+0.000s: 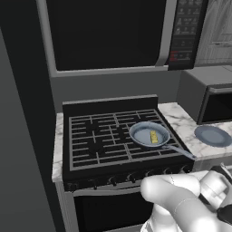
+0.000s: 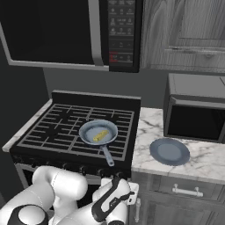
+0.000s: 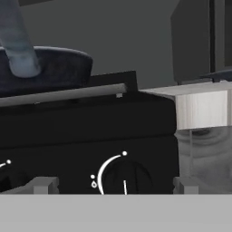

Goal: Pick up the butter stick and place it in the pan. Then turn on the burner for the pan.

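The butter stick (image 1: 154,136) (image 2: 100,136), a small yellow block, lies inside the grey-blue pan (image 1: 144,131) (image 2: 90,130). That pan rests on the stove's front right burner, with its long handle pointing toward the stove's front edge. Seen from the hand, the pan (image 3: 59,68) sits up on the grate at top left. My gripper (image 3: 114,186) is down low in front of the stove's control panel and stands open with nothing between its fingers. A round burner knob (image 3: 123,179) is straight ahead of it, centred between the fingertips and not touched.
A handleless grey-blue plate (image 1: 213,136) (image 2: 169,151) lies on the marble counter right of the stove. Behind it stands a countertop oven (image 2: 197,110). A microwave (image 2: 66,30) hangs over the stove. Another knob (image 3: 7,174) shows to the left.
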